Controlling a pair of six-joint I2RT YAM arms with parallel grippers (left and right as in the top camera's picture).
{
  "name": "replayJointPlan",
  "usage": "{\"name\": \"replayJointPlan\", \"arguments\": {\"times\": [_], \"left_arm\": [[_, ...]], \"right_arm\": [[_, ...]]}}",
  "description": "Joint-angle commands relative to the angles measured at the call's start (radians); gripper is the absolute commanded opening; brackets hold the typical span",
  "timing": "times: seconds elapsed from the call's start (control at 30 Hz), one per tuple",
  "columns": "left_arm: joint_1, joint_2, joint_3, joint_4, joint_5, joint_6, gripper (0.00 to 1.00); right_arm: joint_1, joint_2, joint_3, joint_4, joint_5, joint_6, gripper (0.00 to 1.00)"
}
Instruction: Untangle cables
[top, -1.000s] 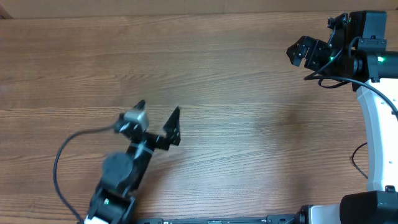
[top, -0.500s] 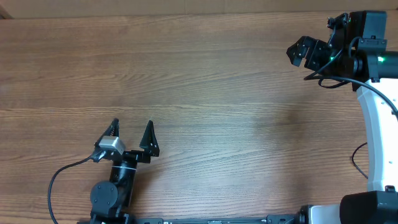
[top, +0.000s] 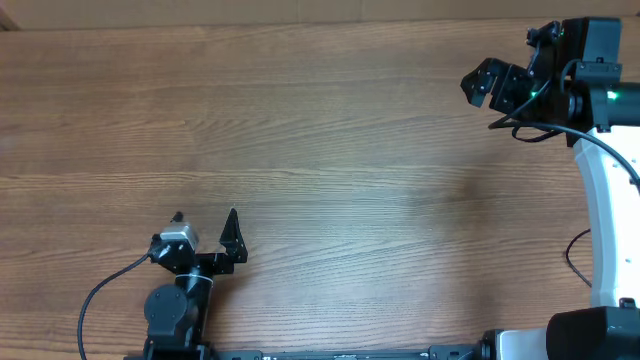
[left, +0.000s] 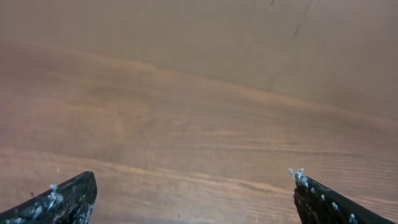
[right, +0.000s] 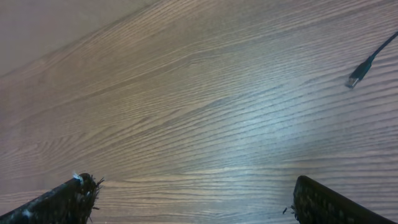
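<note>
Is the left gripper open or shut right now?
Open. The left gripper shows its two fingers spread wide at the wrist view's edges, with only bare table between them.

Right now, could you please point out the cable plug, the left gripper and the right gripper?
cable plug (right: 354, 80): right wrist view, on its metal tip.
left gripper (top: 205, 214): overhead view, midway between its open fingertips.
right gripper (right: 190, 182): right wrist view, midway between its open fingertips.

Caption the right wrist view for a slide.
Right pincer open above the wooden table; a cable plug lies at upper right.
</note>
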Motion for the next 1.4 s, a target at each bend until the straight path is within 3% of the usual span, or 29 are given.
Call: {"name": "replayJointPlan", "arguments": {"times": [0.0, 0.33, 1.37], "left_arm": [[0.006, -0.045, -0.004, 0.000, 0.019, 0.093, 0.99], [0.008, -0.045, -0.004, -0.005, 0.006, 0.229, 0.99], [0.008, -0.043, -0.004, -0.001, 0.009, 0.220, 0.99]], "right_arm": [[0.002, -0.005, 0.007, 0.005, 0.000, 0.002, 1.00], [0.002, -0.005, 0.007, 0.005, 0.000, 0.002, 1.00], [0.002, -0.005, 0.007, 0.005, 0.000, 0.002, 1.00]]}}
